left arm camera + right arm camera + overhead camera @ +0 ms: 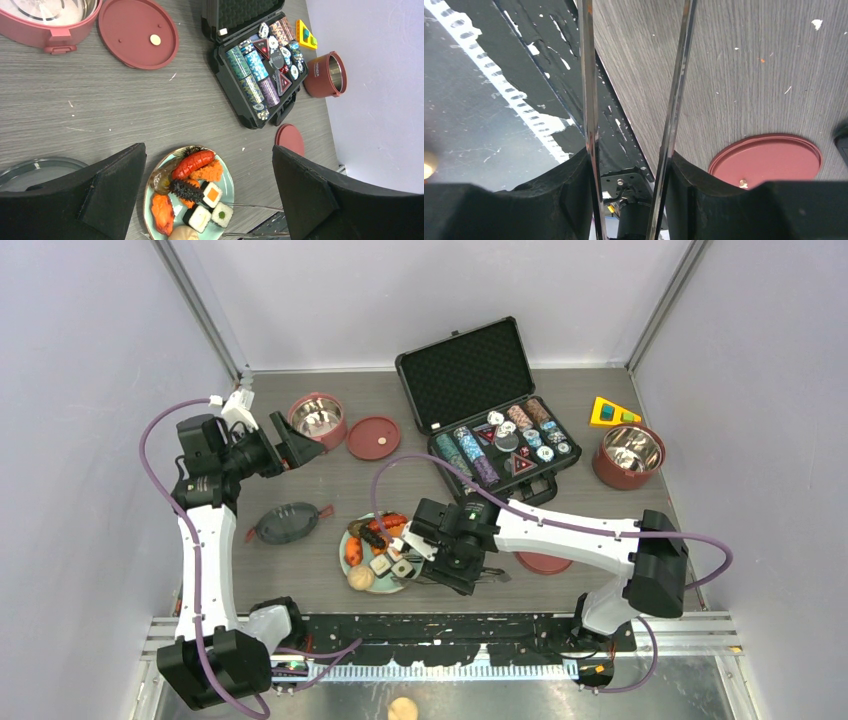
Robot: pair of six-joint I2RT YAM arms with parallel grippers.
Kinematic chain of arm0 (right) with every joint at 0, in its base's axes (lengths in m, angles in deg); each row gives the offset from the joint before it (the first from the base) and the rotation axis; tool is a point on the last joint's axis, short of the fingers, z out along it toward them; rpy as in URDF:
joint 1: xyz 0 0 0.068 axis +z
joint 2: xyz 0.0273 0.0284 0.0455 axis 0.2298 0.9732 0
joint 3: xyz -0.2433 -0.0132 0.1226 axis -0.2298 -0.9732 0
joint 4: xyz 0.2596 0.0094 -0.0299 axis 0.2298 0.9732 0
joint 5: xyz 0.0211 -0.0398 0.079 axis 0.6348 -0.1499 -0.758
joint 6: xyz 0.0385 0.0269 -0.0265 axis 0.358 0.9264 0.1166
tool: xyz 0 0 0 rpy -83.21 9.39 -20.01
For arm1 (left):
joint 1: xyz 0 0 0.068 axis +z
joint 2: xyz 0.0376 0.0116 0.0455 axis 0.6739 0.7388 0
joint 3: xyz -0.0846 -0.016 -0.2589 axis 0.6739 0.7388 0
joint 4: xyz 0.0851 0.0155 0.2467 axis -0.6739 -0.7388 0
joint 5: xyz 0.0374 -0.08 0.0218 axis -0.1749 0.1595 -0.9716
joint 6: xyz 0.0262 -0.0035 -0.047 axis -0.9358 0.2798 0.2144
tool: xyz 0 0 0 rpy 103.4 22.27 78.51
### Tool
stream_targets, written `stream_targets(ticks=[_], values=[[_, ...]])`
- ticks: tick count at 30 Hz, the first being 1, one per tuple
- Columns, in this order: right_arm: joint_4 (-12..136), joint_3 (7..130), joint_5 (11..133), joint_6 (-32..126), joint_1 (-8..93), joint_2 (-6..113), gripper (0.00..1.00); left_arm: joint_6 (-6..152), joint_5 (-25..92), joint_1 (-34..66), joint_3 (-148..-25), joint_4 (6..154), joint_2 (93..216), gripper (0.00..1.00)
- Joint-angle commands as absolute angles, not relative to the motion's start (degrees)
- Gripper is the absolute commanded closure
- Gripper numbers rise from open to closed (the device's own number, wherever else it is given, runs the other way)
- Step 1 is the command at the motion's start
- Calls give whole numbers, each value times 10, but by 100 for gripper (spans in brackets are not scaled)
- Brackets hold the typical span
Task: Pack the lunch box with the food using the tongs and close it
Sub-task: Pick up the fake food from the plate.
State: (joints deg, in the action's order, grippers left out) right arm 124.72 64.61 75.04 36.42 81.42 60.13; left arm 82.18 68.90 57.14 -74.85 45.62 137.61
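The tongs (588,75) are two silver arms, and my right gripper (629,175) is part open around them near the plate's right side (440,550). Their tips (250,206) reach over the plate's edge on either side of a green-topped sushi roll (221,214). The pale green plate (349,540) holds the food: a red sausage (194,162), sushi rolls (212,194), orange pieces and a beige bun (182,233). One lunch box bowl (317,420) stands at the back left, and my left gripper (285,445) hangs open beside it with nothing in it. A second bowl (628,455) stands far right.
A flat red lid (373,437) lies beside the left bowl, and another (545,562) lies under my right arm. The dark top lid (287,522) lies left of the plate. An open black case of poker chips (490,420) and a yellow wedge (612,412) sit behind. A bun (402,708) lies off the table.
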Motion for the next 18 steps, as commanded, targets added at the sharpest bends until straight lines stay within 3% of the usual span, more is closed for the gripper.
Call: stream_targets(ticks=[1, 18], values=[[1251, 677, 724, 379, 816, 606, 48, 831, 703, 577, -747, 484, 1369, 1], [1255, 677, 741, 377, 816, 616, 54, 836, 702, 578, -742, 492, 1370, 1]])
